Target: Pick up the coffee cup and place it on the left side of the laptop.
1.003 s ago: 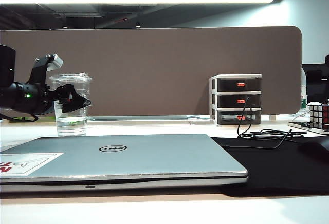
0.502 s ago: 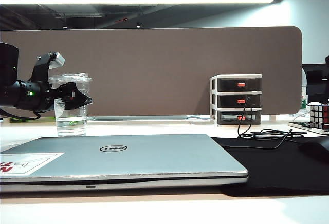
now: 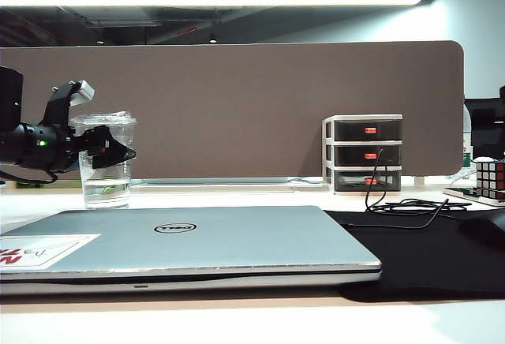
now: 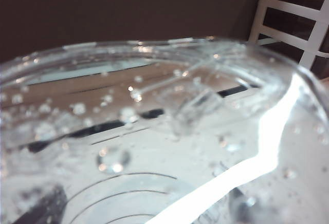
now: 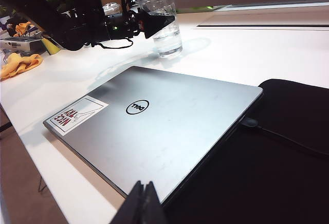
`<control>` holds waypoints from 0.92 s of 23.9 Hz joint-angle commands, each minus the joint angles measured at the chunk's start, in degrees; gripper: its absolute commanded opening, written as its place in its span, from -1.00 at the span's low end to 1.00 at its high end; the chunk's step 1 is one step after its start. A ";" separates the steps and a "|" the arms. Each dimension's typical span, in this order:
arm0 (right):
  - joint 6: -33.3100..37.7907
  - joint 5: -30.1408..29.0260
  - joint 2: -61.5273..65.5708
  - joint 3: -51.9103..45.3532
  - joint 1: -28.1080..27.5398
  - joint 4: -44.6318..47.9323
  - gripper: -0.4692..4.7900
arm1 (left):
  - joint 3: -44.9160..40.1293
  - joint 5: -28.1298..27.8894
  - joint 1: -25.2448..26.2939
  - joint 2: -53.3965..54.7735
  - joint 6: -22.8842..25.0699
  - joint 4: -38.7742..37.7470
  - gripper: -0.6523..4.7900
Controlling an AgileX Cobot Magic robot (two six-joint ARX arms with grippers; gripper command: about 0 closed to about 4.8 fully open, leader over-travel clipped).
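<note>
The coffee cup [image 3: 104, 182] is a clear lidded plastic cup with some water in it, behind the left end of the closed silver laptop [image 3: 237, 241]. My left gripper [image 3: 118, 155] reaches in from the left, its black fingers closed against the cup's upper half. The right wrist view shows the same grip: left gripper [image 5: 154, 22] around the coffee cup [image 5: 168, 38], beyond the laptop [image 5: 169, 126]. In the left wrist view the wet coffee cup [image 4: 154, 131] fills the picture. My right gripper [image 5: 143, 203] is shut and empty, over the laptop's near corner.
A black mat [image 3: 426, 257] lies right of the laptop. A small drawer unit [image 3: 361, 153] with cables [image 3: 402, 206] stands at the back right, next to a puzzle cube [image 3: 489, 177]. A brown partition [image 3: 237, 107] closes off the back. A yellow cloth [image 5: 20, 64] lies off to one side.
The left gripper's fingers have drawn in on the cup. Cup and gripper have shifted slightly left together. The right arm has stayed still.
</note>
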 commanded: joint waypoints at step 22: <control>-0.09 -0.13 -0.11 -0.37 0.02 0.59 -0.83 | -25.66 -1.92 8.24 -19.65 0.66 2.69 0.70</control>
